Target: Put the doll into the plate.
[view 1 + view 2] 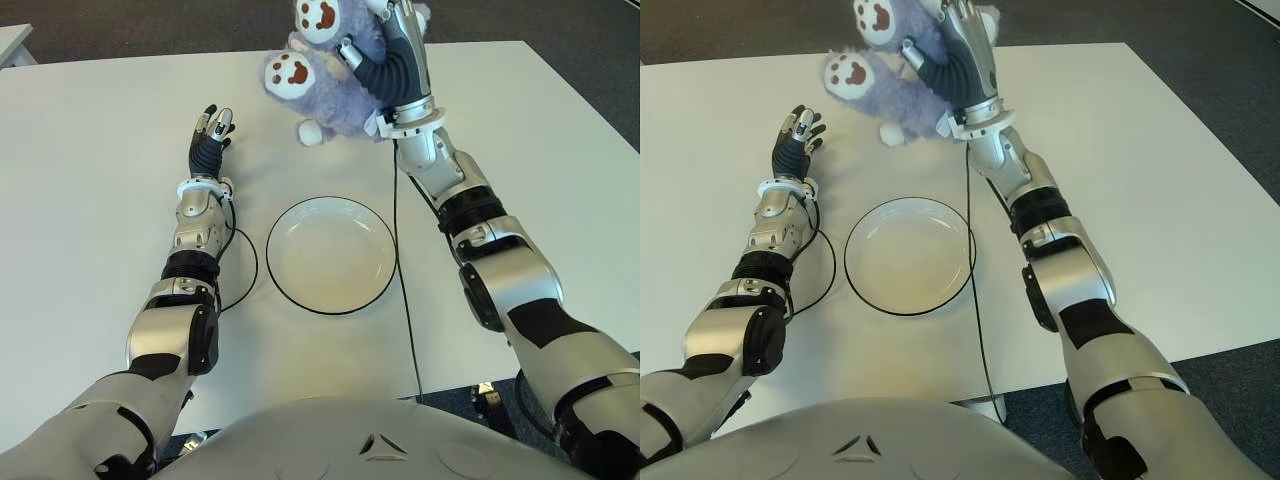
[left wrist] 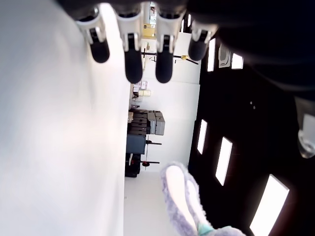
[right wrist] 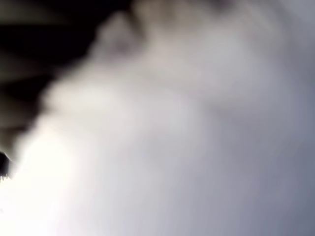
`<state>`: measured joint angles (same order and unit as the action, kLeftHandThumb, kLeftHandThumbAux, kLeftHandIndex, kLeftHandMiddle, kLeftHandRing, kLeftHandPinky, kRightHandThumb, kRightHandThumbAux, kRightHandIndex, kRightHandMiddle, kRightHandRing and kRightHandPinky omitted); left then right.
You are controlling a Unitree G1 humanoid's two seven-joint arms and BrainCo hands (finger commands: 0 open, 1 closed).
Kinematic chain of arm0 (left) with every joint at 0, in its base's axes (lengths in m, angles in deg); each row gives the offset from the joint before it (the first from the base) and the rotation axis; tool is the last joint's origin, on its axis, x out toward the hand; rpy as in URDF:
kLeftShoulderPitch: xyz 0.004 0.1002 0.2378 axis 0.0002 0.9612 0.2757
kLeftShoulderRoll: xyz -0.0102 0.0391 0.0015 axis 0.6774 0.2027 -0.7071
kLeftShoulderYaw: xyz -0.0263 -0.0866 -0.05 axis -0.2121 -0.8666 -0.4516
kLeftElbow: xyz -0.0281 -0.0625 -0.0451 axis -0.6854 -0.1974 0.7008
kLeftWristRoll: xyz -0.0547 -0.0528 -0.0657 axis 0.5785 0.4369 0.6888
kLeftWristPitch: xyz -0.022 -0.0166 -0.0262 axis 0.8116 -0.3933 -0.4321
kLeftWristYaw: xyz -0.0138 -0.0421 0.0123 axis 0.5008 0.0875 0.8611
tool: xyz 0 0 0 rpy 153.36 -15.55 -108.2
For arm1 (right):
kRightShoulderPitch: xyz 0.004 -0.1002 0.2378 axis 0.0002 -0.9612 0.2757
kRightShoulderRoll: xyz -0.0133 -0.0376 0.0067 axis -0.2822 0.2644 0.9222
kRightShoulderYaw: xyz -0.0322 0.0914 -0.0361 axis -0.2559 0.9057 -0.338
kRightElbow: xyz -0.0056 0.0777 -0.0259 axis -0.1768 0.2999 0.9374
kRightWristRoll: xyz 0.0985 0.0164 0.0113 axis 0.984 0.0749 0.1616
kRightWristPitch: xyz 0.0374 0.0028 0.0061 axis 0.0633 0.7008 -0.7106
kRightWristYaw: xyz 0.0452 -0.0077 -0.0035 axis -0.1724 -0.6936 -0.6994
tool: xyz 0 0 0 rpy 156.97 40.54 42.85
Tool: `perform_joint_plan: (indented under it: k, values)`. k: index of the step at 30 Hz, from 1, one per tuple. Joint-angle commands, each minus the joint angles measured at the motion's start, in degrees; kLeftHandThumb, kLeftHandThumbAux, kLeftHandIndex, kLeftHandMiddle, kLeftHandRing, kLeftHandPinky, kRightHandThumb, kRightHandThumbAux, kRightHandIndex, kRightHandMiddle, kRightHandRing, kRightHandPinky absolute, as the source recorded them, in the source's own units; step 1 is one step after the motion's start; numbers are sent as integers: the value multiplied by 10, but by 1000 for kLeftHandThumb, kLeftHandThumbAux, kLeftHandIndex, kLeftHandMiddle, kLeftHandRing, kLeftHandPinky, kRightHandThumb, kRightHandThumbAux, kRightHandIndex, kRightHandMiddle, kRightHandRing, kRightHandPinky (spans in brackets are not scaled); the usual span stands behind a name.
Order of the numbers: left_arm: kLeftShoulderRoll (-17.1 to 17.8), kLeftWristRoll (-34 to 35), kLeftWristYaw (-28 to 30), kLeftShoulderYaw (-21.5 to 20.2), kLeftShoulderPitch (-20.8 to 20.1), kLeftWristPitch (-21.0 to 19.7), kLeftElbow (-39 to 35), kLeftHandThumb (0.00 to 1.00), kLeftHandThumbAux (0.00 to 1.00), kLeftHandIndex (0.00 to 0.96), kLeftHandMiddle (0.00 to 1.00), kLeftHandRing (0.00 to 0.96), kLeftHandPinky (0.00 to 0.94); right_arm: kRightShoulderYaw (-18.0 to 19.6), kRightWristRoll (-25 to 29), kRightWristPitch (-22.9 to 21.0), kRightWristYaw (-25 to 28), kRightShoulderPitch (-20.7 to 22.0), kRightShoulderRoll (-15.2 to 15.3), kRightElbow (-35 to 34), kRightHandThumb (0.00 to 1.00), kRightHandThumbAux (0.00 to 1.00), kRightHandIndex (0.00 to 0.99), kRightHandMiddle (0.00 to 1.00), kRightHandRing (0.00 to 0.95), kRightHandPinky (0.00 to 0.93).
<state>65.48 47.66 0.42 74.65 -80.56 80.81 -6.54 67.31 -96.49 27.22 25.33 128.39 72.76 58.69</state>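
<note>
Our left hand (image 1: 212, 135) shows left of the round white black-rimmed plate (image 1: 331, 254), fingers straight, holding nothing; our right hand (image 1: 385, 45) grips the fluffy purple plush doll (image 1: 325, 85) beyond the plate's far rim, feet leftward; we judge the plate lies straight toward us.
</note>
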Motion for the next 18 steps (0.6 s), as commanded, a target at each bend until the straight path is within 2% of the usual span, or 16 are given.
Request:
perform_joint_plan:
  k: [1,9,18]
  values:
    - [-1,-2,-3,0,11,-13,19,0,417,0,163,145,62,-1,-10,11,1,-17,4,-20,705,715,439,854,848,805]
    - [-1,-2,-3,1,9,-14,22,0,413,1,162,145,77,-1,-16,20,1,-24,5,-34,707,714,440,859,856,852]
    - [-1,-1,-1,1,8,-12,24,0,415,0,164,145,68,2,-14,29,10,-30,6,-45,706,715,440,860,853,812]
